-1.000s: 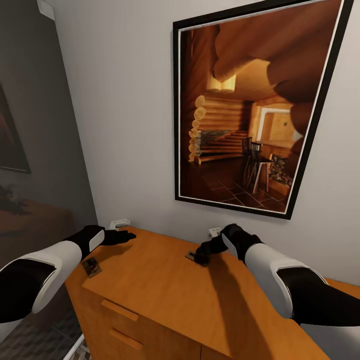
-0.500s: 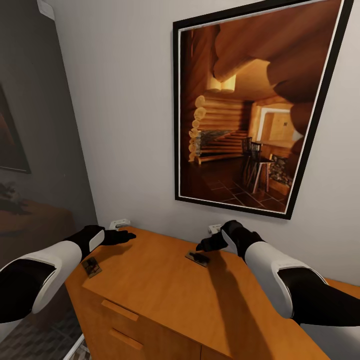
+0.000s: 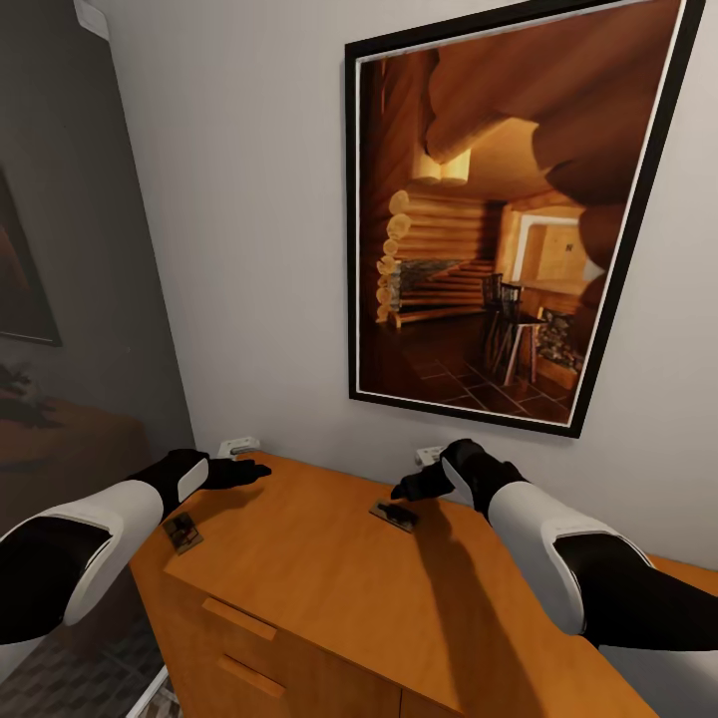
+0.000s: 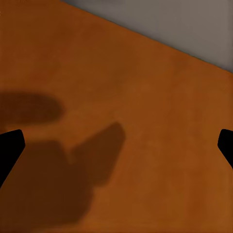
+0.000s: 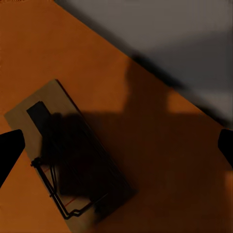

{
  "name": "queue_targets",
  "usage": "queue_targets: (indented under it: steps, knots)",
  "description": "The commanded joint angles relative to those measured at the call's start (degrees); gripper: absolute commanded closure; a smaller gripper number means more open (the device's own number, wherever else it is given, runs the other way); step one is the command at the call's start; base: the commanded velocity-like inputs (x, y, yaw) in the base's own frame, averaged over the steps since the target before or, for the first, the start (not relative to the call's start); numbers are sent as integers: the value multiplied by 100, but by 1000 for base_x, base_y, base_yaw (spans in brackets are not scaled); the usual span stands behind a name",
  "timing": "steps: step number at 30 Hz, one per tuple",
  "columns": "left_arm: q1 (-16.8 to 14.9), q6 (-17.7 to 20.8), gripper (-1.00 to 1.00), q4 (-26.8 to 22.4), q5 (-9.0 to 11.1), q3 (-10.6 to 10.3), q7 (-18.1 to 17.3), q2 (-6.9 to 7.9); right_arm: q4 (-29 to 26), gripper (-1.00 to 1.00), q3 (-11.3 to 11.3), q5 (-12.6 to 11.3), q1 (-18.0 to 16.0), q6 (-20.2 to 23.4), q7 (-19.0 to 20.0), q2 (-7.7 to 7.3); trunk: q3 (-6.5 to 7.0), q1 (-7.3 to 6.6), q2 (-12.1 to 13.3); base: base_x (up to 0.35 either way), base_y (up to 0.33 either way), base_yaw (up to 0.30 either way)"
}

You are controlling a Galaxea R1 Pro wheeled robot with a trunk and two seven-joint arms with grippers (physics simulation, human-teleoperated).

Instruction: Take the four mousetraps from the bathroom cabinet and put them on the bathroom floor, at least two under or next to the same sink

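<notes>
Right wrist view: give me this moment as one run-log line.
stage: reaching | right gripper: jaws open above mousetrap, no contact | left gripper: jaws open over bare cabinet top | second mousetrap: at cabinet's left edge

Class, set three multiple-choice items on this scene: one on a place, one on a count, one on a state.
1. Where does the mousetrap near the right gripper lie?
A. cabinet top
B. floor
C. drawer

2. How many mousetraps show on the cabinet in the head view?
A. four
B. two
C. none

3. The right gripper is:
A. shut on a mousetrap
B. open
C. shut, empty

Key: 1 A, the mousetrap lies flat on the cabinet. 2 B, a second one lies at the corner. 3 B, the fingertips stand apart.
</notes>
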Motion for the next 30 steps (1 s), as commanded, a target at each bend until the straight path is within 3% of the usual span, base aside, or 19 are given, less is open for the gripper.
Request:
queue_targets:
  steps: [1, 30]
  knots:
    - [-3, 34, -100, -8, 55, -49, -6, 3, -11, -100, 30, 59, -3, 12, 50, -2, -8, 1, -5, 0, 0, 0]
    - [-2, 34, -100, -8, 56, -52, 101, 3, -11, -100, 31, 59, -1, -8, 59, -10, -8, 1, -5, -41, 40, 0]
